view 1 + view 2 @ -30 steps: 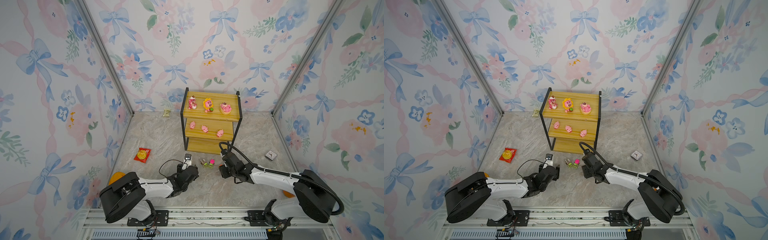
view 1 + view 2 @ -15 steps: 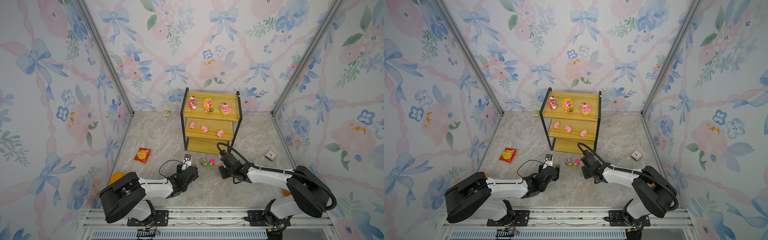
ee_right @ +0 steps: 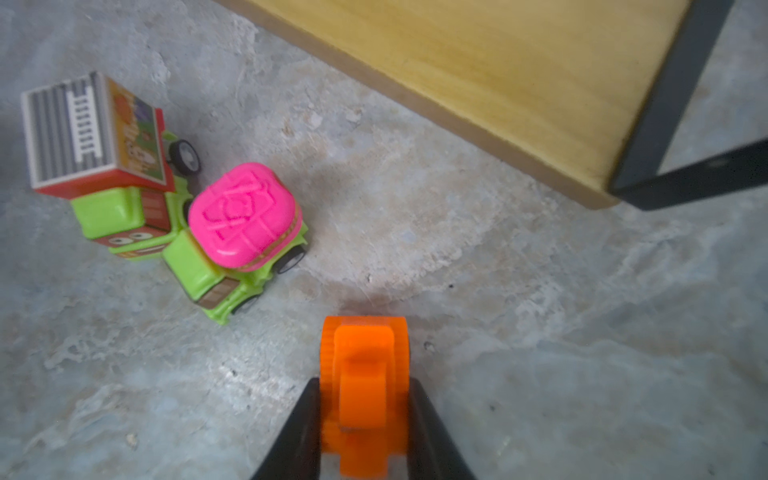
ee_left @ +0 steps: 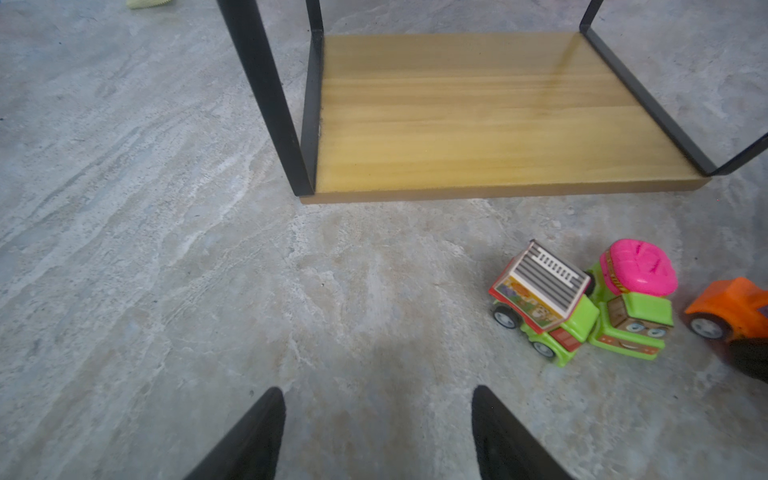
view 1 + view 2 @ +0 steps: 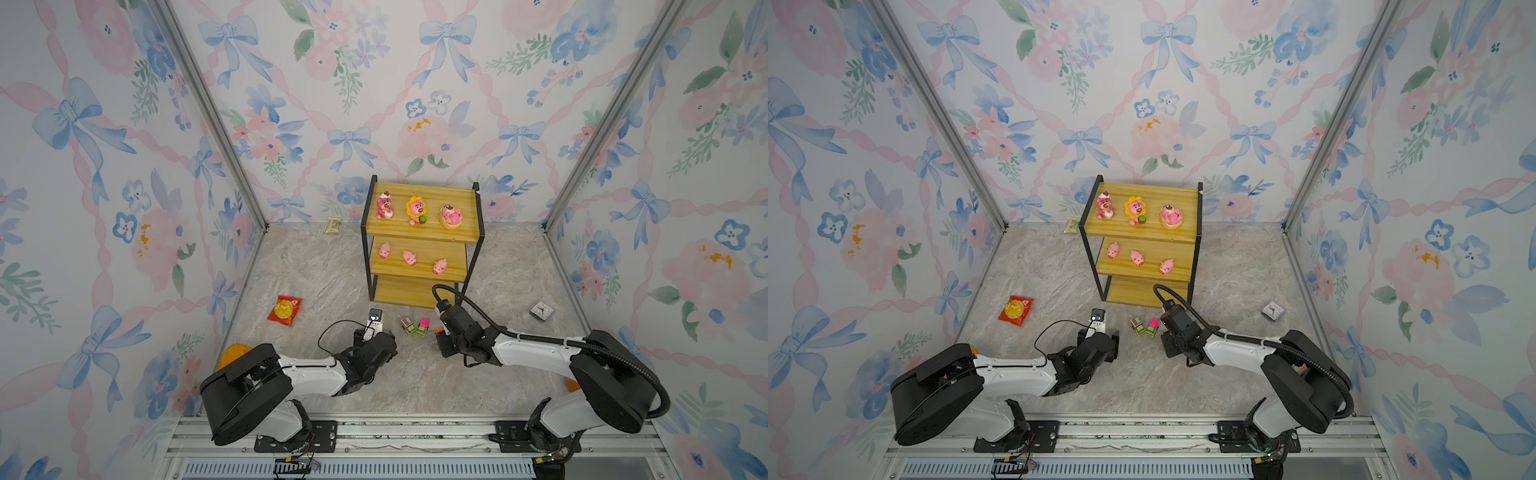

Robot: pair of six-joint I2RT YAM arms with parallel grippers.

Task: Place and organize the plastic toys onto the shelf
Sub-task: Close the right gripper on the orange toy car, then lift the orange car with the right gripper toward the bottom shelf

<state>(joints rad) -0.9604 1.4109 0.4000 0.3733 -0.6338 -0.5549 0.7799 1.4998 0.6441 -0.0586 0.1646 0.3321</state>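
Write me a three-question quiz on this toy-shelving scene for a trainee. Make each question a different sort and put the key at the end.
1. True or false: the bottom board of the shelf holds no toy.
2. What is the right tool closed on? A) the orange car B) a pink bear C) the red packet
3. How many pink pigs stand on the middle board?

Key: 1 true; 2 A; 3 three.
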